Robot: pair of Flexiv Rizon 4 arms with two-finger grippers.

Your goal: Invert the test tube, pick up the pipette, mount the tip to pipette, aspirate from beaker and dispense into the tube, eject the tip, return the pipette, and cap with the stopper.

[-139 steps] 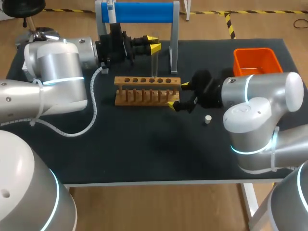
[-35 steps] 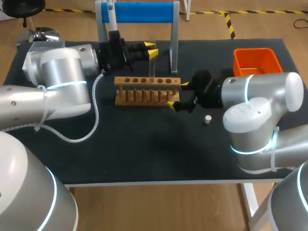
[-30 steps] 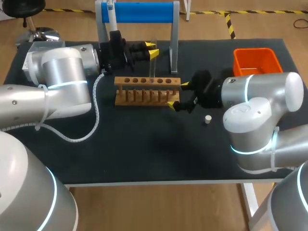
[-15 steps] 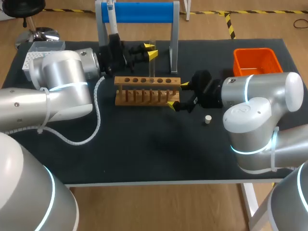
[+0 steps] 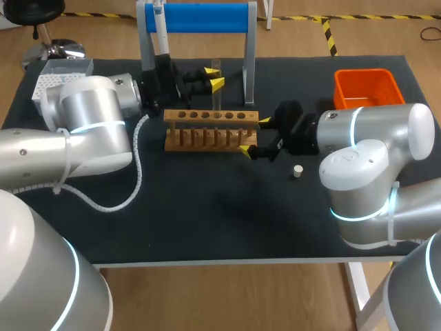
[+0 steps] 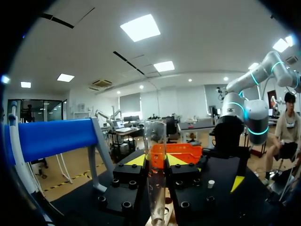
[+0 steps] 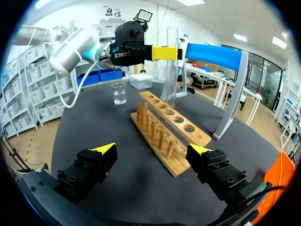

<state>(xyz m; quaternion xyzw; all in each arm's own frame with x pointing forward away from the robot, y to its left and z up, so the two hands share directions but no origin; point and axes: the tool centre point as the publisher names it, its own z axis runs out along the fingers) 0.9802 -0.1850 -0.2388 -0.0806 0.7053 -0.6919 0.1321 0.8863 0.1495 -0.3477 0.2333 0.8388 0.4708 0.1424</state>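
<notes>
A clear test tube [image 5: 216, 86] stands upright over the wooden rack [image 5: 210, 129], and my left gripper [image 5: 214, 76] is shut on it from the left. In the left wrist view the tube [image 6: 155, 179] rises between the yellow tips of that gripper [image 6: 156, 161]. From the right wrist view the tube [image 7: 171, 70] reaches down to a rack [image 7: 170, 137] hole; I cannot tell if it is seated. My right gripper [image 5: 254, 135] stands open at the rack's right end, holding nothing, its yellow tips wide apart [image 7: 153, 149]. A small stopper [image 5: 298, 170] lies on the mat. The beaker [image 7: 119, 93] stands beyond the rack.
A blue-barred stand [image 5: 200, 17] rises behind the rack, with a white pipette [image 5: 159, 26] hanging at its left end. An orange bin [image 5: 367, 86] sits at the back right. A white tip box [image 5: 58, 72] is at the far left, behind my left arm.
My left arm has come down a little, uncovering more of the white tip box; the tube stays in its grip over the rack. The right arm has not moved.
</notes>
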